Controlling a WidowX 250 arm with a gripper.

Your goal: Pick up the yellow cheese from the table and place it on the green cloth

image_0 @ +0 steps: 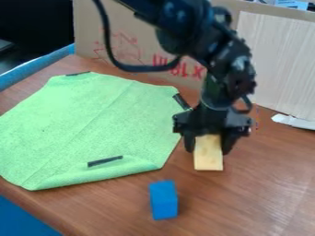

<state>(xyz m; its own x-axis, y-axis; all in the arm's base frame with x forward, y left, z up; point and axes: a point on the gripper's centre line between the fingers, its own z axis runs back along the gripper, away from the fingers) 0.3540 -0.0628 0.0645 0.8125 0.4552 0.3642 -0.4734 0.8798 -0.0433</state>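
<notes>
Item one: my claw (209, 146), right of centre, closed on a pale yellow block (208, 160), one finger to each side. Item two: that block, hanging lengthwise from the grip beside the cloth; whether its lower end meets the desk (258, 198), I cannot tell. Progress, by my reading: grasp made; release outstanding. Item three: one blue block (164, 199), ungripped, on the desk nearer the camera. Item four: one green cloth (92, 124), spread at left, near edge curled, with black strips (104, 161) at its margins. Surface: brown wood-grain desk, blue edging (37, 65) at upper left. Room: cardboard (140, 39) behind, bearing red marks (178, 67); a pale ribbed panel (277, 60) at right; a white scrap (294, 121) near its foot; darkness beyond, upper left.
</notes>
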